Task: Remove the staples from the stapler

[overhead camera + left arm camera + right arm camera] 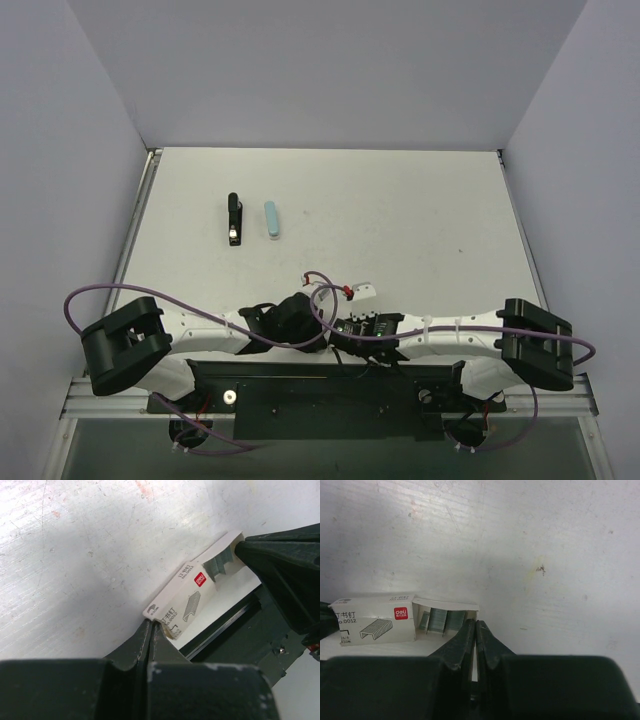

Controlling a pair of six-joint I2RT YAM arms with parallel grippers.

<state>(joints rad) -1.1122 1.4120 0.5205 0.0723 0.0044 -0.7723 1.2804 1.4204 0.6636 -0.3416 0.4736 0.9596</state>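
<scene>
The black stapler [233,220] lies on the table toward the back, left of centre, with a teal oblong piece [270,219] beside it; neither gripper is near them. A white staple box [362,291] is held between both grippers near the arm bases. My left gripper [151,623] is shut on the corner of the box sleeve [185,597]. My right gripper [475,625] is shut on the end wall of the pulled-out tray [447,603], which shows strips of staples [440,621]. In the top view the left gripper [322,303] and right gripper [365,305] sit close together.
White walls enclose the table [400,210] at the back and both sides. Purple cables [110,290] loop over the arms. The black mounting bar [330,385] runs along the near edge.
</scene>
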